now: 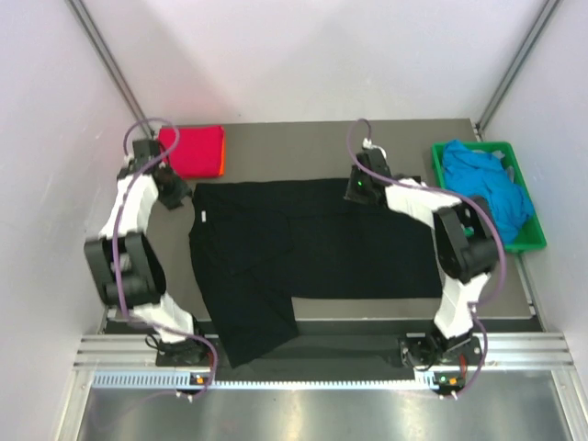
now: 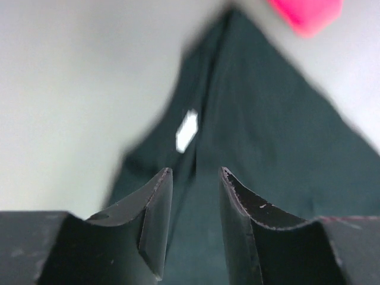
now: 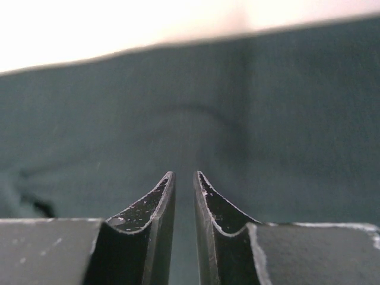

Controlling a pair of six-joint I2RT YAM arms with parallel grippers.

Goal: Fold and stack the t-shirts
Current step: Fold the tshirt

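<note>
A large black t-shirt (image 1: pixel 303 243) lies spread across the table, and its lower left part hangs over the near edge. Its small white label (image 2: pixel 187 130) shows near the collar. My left gripper (image 1: pixel 184 196) hovers at the shirt's far left corner, jaws open with nothing between them (image 2: pixel 195 172). My right gripper (image 1: pixel 356 190) is over the shirt's far edge near the middle, its jaws (image 3: pixel 184 174) a narrow gap apart and empty, with black cloth (image 3: pixel 267 119) below. A folded magenta-red t-shirt (image 1: pixel 193 150) lies at the far left on an orange one (image 1: pixel 223 158).
A green crate (image 1: pixel 528 241) stands at the right edge of the table with crumpled bright blue t-shirts (image 1: pixel 487 188) in it. White walls close in on both sides. The pink fold (image 2: pixel 306 13) shows beyond the left fingers.
</note>
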